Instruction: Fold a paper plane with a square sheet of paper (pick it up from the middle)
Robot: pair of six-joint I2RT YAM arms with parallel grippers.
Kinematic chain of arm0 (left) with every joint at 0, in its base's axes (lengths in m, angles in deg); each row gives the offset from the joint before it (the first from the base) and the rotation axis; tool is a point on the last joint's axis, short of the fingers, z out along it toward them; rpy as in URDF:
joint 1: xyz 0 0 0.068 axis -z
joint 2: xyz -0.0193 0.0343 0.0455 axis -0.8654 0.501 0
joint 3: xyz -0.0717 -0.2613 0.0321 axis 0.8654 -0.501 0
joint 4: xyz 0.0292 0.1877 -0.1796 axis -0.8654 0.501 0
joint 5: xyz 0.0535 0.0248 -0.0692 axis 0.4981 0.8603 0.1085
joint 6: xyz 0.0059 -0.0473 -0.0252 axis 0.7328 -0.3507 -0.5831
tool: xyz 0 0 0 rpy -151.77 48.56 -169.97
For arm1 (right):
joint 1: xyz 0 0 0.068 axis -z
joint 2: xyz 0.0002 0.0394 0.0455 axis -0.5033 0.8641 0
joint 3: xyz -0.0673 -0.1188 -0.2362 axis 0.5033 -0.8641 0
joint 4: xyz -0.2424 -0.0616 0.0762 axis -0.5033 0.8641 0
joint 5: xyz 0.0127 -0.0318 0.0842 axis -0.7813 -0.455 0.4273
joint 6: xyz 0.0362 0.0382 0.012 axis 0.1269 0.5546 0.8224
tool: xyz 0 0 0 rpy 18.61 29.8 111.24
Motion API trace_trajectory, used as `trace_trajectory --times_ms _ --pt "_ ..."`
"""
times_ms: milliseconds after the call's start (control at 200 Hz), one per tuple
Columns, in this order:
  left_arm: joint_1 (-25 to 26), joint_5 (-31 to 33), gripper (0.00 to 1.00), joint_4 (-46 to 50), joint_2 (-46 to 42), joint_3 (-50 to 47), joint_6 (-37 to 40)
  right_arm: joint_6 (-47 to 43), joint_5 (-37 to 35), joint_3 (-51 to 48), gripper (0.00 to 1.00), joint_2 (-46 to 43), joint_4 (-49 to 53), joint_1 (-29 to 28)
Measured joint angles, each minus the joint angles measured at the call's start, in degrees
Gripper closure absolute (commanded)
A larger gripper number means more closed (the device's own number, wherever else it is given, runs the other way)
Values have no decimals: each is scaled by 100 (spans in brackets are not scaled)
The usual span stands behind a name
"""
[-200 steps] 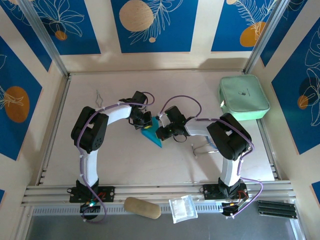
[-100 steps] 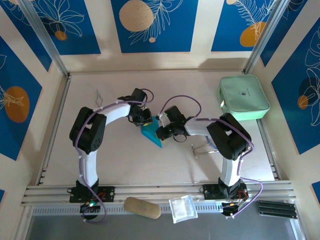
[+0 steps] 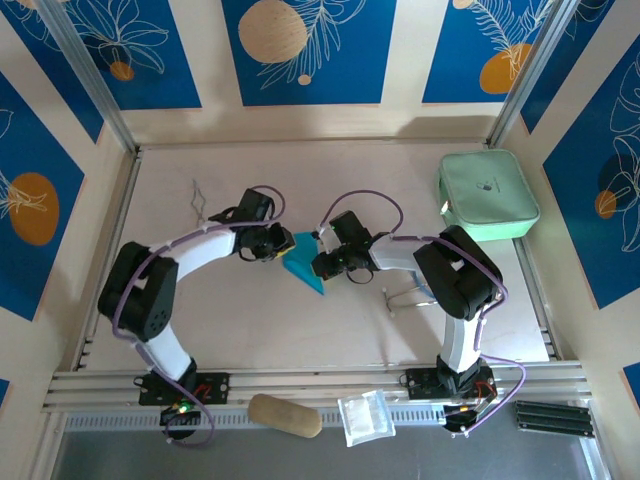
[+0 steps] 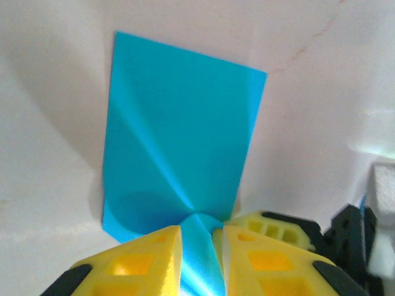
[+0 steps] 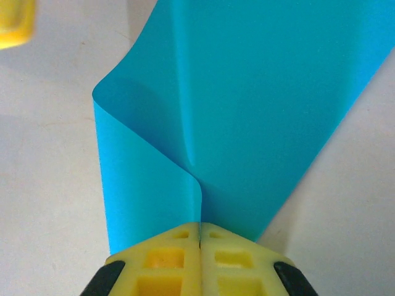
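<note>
A pale surface (image 3: 250,320) is enclosed by blue patterned walls, with a mint-green pouch (image 3: 487,195) set at its far right. The teal sheet of paper (image 3: 303,265) is found well left of the pouch and slightly nearer, buckled upward. Its pouch-side edge is pinched in the fully closed right claw (image 5: 199,229). Away from the pouch, the left claw (image 4: 202,237) is slightly parted, with nothing between its fingers.

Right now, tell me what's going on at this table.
Two arms share one teal-blue sheet of paper in the middle of the table. The right gripper is shut on a pinched fold, curling that edge up. The left gripper has its jaws slightly apart with nothing between them. No plane shape yet.
</note>
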Motion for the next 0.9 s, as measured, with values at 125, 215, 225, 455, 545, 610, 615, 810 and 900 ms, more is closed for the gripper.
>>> trace_trajectory --times_ms 125,215,225,455,545,610,615,810,900 --pt "223 -52 76 -664 -205 -540 -455 24 17 44 100 33 17 15" --pt "400 -107 80 -984 -195 -782 -728 24 22 48 100 42 22 15" --pt "413 -118 80 -1003 -192 -796 -728 24 22 50 100 42 22 15" --pt "612 -208 85 -1572 127 -837 -1040 24 26 83 100 68 31 20" --pt "621 -208 85 -1587 232 -837 -1047 24 26 85 100 70 35 20" --pt "621 -208 85 -1604 273 -837 -1047 24 26 87 100 70 42 20" --pt "621 -208 85 -1604 273 -837 -1047 24 26 87 100 70 42 20" --pt "621 -205 86 -1670 334 -868 -1064 24 26 90 100 72 44 20" --pt "621 -203 86 -1672 334 -909 -1086 24 35 111 100 85 63 22"
